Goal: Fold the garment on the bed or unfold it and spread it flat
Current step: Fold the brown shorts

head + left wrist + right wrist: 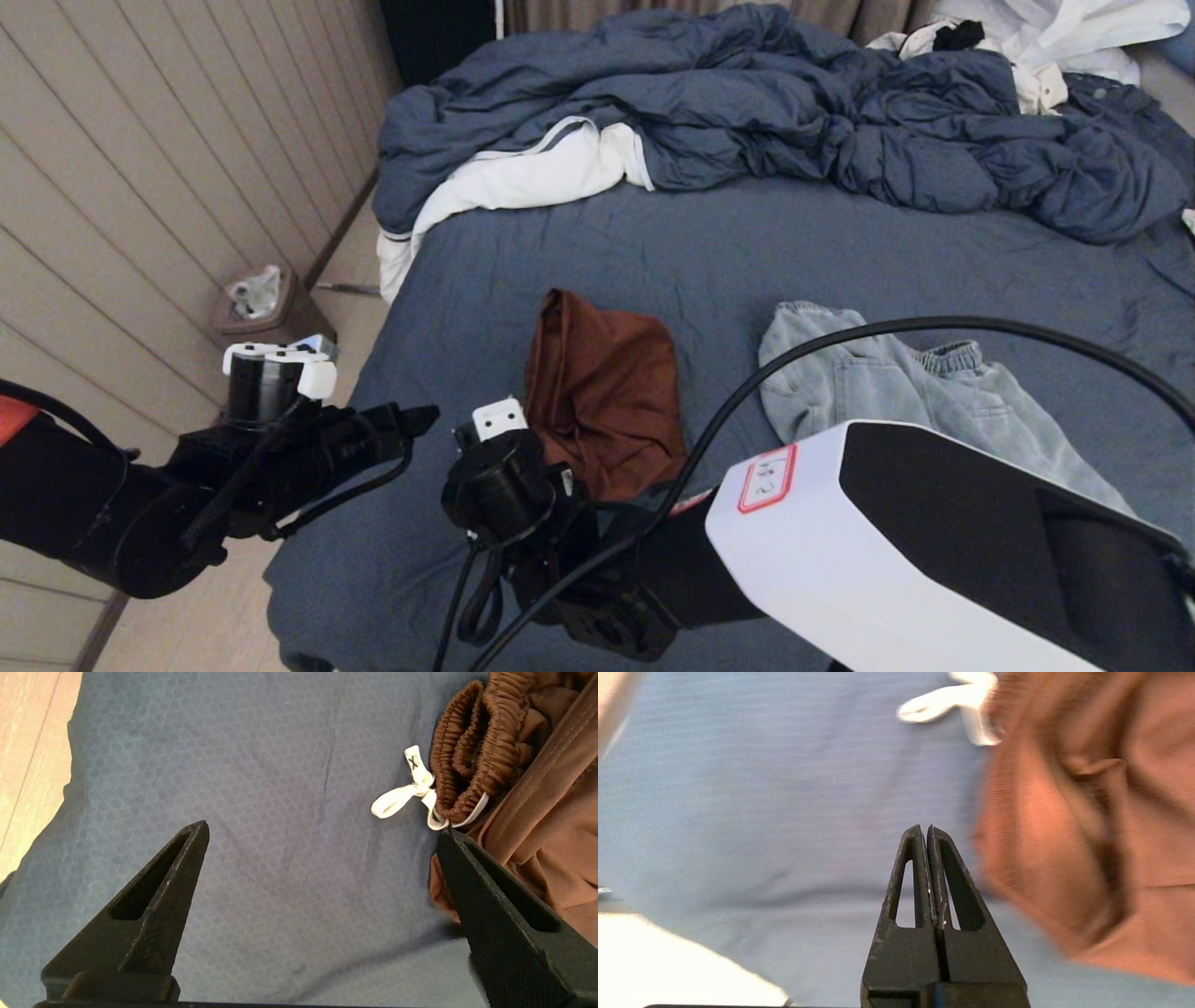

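Note:
A rust-brown garment (602, 392) lies crumpled on the slate-blue bed (822, 252), near its front-left part. Its elastic waistband (476, 751) and white drawstring (411, 793) show in the left wrist view. My left gripper (323, 829) hangs open over bare sheet just left of the garment, one fingertip (448, 844) at the cloth's edge, nothing between the fingers. My right gripper (924, 828) is shut and empty, low over the sheet beside the brown garment (1087, 835). In the head view its fingers are hidden under the right wrist (504, 476).
Pale blue denim pants lie right of the brown garment. The rumpled blue duvet (794, 103) with white lining fills the far side, white clothing (1055, 37) behind it. A small bin (257, 303) stands on the floor left of the bed, by the panelled wall.

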